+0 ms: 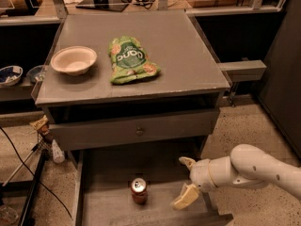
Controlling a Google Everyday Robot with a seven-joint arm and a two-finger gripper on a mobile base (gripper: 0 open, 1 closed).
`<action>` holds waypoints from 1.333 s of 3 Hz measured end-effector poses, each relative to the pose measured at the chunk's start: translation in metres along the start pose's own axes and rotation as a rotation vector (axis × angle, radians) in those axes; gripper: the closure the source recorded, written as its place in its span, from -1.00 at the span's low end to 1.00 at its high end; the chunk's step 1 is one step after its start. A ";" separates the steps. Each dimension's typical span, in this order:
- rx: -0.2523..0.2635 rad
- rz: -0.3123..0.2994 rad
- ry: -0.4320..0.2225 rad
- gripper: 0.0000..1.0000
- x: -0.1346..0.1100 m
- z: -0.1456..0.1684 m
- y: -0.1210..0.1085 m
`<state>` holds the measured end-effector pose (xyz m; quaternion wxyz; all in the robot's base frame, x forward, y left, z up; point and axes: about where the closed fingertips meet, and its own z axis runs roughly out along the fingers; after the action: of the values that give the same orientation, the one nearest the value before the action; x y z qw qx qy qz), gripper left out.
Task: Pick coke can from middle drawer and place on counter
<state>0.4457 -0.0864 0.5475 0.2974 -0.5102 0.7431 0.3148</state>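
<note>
Grey counter (188, 55) fills the upper scene, carrying a green snack bag (130, 60) and a white bowl (74, 60) but no can. Below, the middle drawer (108, 211) stands pulled out. Over it, the gripper (184, 181) hovers with its jaws spread wide, near the upright coke can (138, 191) but not touching. Nothing is grasped yet; closing in, lifting and placing all remain.

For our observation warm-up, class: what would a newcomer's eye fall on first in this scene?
The small red soda can with a silver top stands upright in the pulled-out wide grey drawer at the bottom. The end effector of the white robot arm is open just to the can's right, not touching it. On the flat grey cabinet top above lie a crinkled green snack bag and, to its left, a pale round bowl.
</note>
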 end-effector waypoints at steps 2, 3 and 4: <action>-0.043 -0.056 -0.116 -1.00 -0.009 0.077 -0.026; -0.041 -0.059 -0.128 -1.00 -0.006 0.079 -0.026; -0.072 -0.038 -0.170 -1.00 0.004 0.118 -0.039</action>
<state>0.4953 -0.0090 0.4642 0.3469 -0.5059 0.6936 0.3776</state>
